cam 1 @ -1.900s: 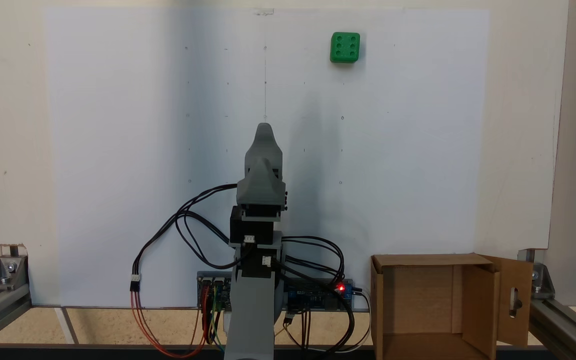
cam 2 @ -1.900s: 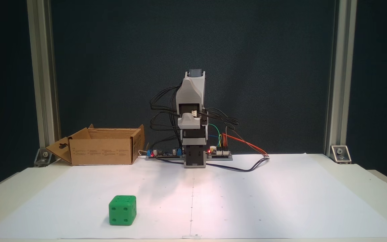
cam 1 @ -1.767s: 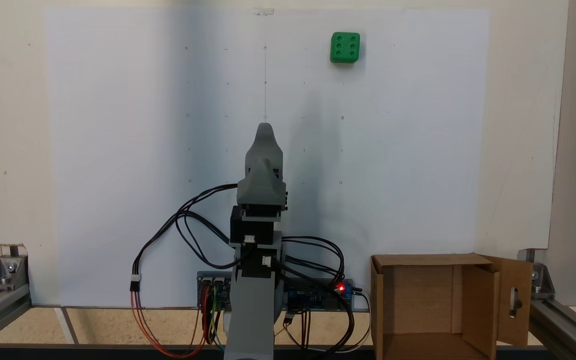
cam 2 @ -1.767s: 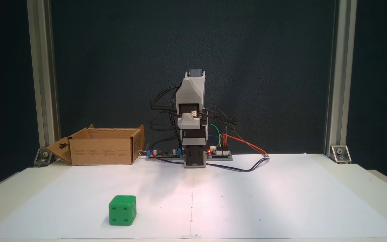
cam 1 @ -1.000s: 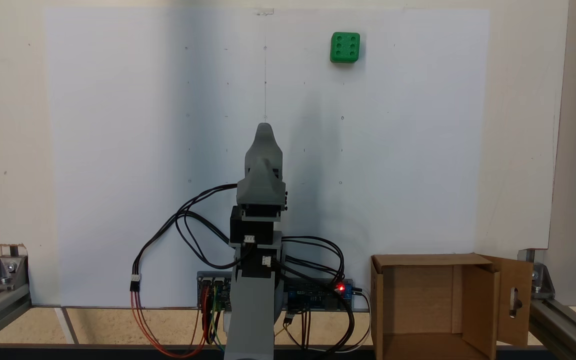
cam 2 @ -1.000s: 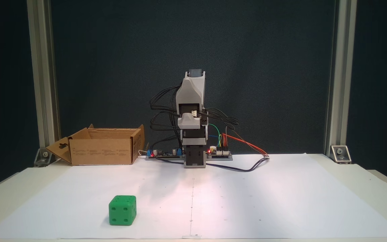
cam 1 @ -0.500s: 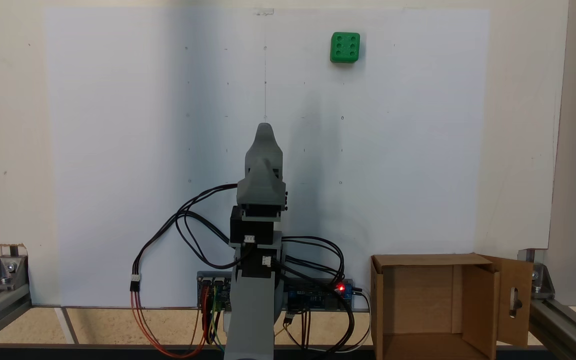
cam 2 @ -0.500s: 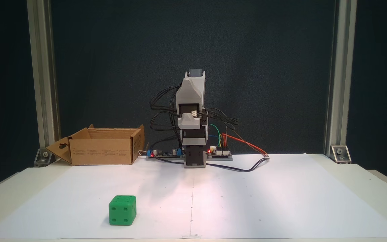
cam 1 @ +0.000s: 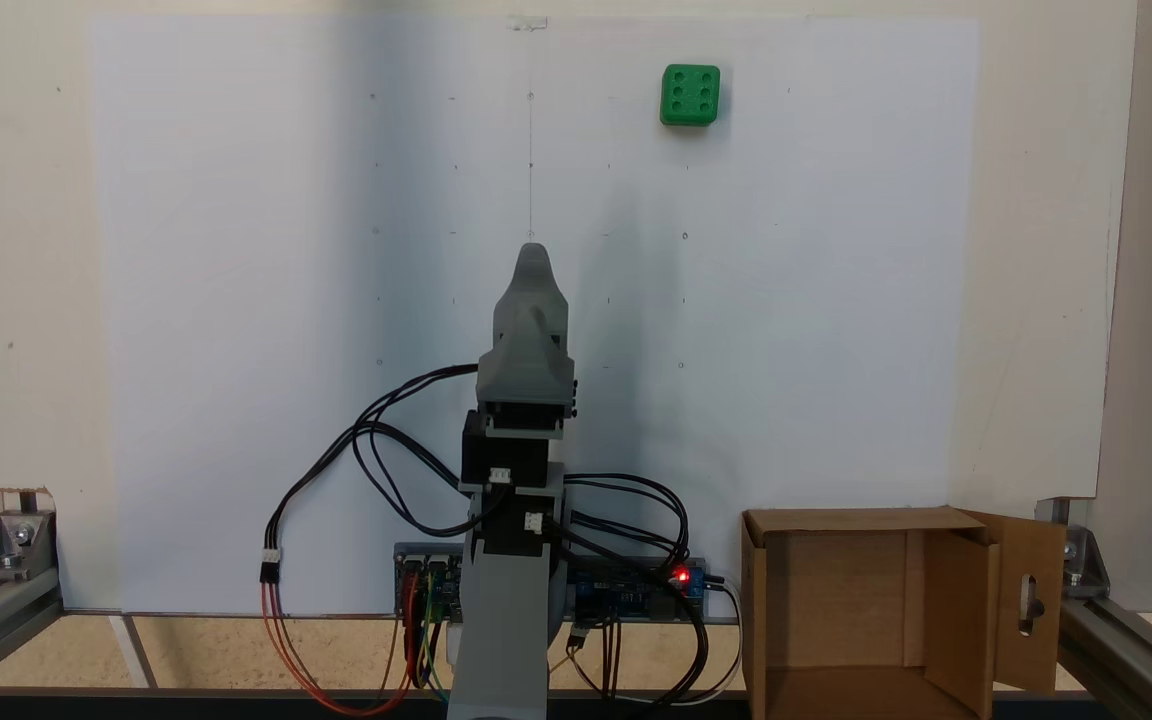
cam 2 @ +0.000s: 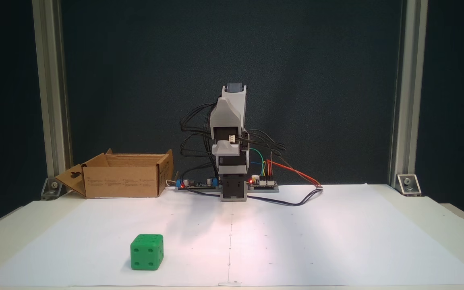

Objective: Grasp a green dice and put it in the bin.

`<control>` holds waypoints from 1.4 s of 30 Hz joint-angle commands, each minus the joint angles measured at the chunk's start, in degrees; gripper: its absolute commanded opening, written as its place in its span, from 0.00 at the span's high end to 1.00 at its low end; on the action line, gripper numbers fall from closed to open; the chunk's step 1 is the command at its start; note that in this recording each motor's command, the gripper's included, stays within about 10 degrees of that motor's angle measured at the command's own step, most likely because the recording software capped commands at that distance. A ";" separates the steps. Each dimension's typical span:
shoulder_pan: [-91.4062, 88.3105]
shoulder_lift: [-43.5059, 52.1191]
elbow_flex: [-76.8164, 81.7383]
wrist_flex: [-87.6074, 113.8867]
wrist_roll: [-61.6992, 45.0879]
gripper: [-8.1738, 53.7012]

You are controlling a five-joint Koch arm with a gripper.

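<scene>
Open white paper (cam 1: 236,300) is seen between the arm (cam 1: 526,400) and the dice (cam 1: 690,95). The bin (cam 1: 836,600) is set well apart beside the arm's base, its top open.

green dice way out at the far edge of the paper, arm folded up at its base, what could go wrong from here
1. Reach: the green dice sits near the far edge of the white paper, far from the claw, so the arm may have to stretch almost fully, likely making the grasp less accurate.
2. Cables: loose black cables loop beside the arm and could snag as it swings.
3. Drop: the cardboard box sits beside the base with its slotted flap sticking out; a low carry could clip it.
</scene>
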 commanded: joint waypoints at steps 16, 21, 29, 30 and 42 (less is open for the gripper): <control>0.09 6.15 -0.35 8.70 -2.02 0.20; 1.32 6.24 -10.90 28.63 -2.02 0.19; 8.61 6.24 -27.69 61.06 -1.93 0.17; 10.28 6.24 -30.15 65.28 -1.93 0.17; 15.47 -2.72 -60.19 111.69 -1.93 0.16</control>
